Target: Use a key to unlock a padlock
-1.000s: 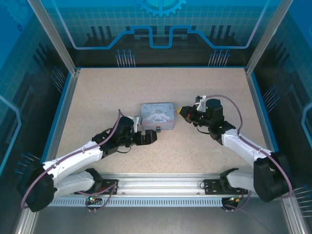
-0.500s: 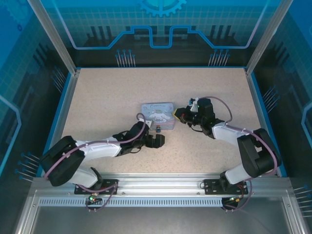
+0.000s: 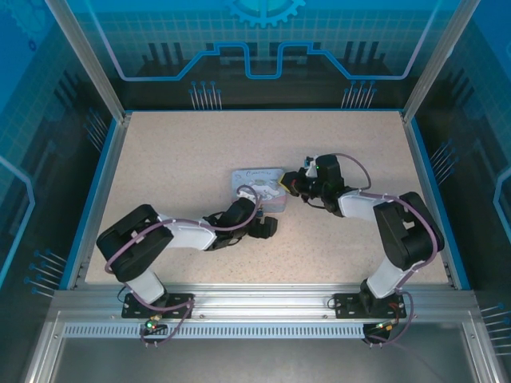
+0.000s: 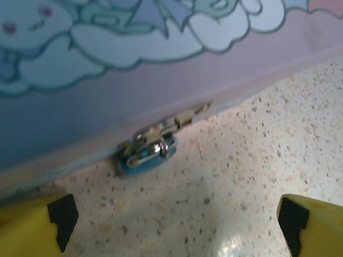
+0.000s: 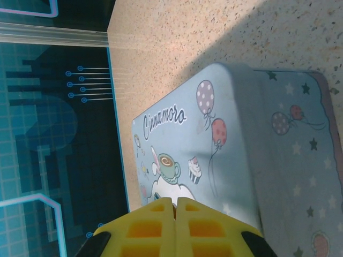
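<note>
your left gripper [image 4: 177, 225], jaws wide apart, faces the tiny dark bluish metal padlock [image 4: 147, 152] hanging on the clasp [image 4: 185, 115] of the pale lavender rectangular cartoon tin [image 4: 161, 80]. your right gripper [image 5: 175, 214] is pressed together beside the tin; whether it pinches the key, i cannot tell. unlocking seems not yet begun.

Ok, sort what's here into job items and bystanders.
Job: padlock, blue body, silvery shackle; left gripper, open, facing it; right gripper, shut.
Bystanders: cartoon tin, with the padlock at its latch; speckled table.
</note>
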